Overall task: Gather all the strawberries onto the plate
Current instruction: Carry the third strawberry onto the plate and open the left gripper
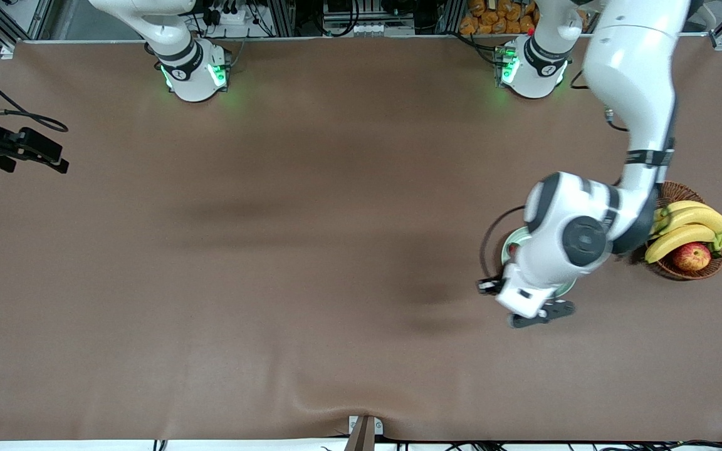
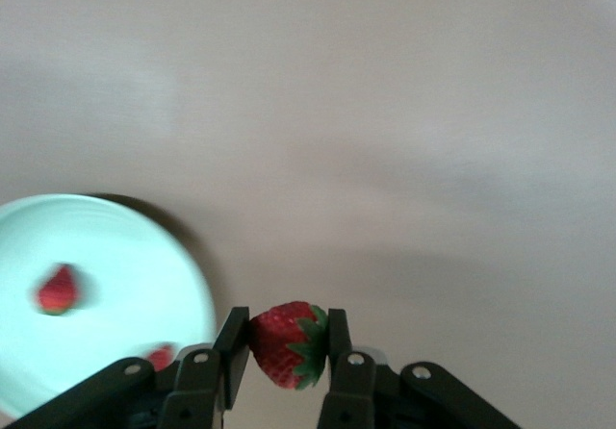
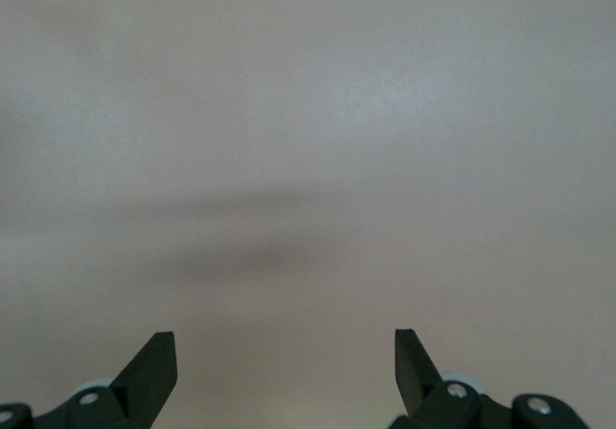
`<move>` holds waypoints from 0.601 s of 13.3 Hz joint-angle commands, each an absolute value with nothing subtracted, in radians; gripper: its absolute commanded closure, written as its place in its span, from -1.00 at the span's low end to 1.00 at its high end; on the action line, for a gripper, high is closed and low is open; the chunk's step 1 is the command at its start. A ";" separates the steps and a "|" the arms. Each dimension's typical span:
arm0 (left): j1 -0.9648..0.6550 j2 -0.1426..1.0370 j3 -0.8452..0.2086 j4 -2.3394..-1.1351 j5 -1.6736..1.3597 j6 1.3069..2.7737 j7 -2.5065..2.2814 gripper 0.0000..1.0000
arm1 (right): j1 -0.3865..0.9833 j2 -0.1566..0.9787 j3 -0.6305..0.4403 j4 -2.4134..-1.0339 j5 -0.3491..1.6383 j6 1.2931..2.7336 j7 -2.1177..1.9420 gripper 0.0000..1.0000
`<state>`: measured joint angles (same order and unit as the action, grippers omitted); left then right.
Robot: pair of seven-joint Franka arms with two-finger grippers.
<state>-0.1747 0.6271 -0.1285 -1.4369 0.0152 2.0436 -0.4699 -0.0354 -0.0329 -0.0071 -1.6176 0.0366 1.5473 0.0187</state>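
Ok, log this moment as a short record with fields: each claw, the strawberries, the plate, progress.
left claw: shut on a strawberry, over the table beside the plate
right claw: open, nothing between its fingers, arm waiting at its end of the table
strawberries in plate: two
plate: beside the basket, mostly hidden under the left arm in the front view
progress: last berry not yet in the plate

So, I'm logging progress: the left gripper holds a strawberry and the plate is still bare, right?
Not quite. The left gripper does hold a strawberry, but the plate is not bare: the left wrist view shows two strawberries on it, one in full and another partly hidden by the gripper.
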 commanded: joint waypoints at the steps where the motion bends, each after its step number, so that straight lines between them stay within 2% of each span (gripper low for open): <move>1: -0.095 0.583 -0.141 -1.520 0.023 2.017 -0.353 1.00 | -0.051 -0.058 -0.002 -1.644 0.045 1.526 0.046 -1.00; 4: -0.019 0.613 -0.143 -1.569 0.029 2.032 -0.276 1.00 | -0.078 -0.055 -0.003 -1.643 0.044 1.520 0.043 -1.00; 8: -0.014 0.621 -0.143 -1.640 0.021 2.092 -0.275 1.00 | -0.074 -0.054 -0.002 -1.641 -0.003 1.532 0.031 -1.00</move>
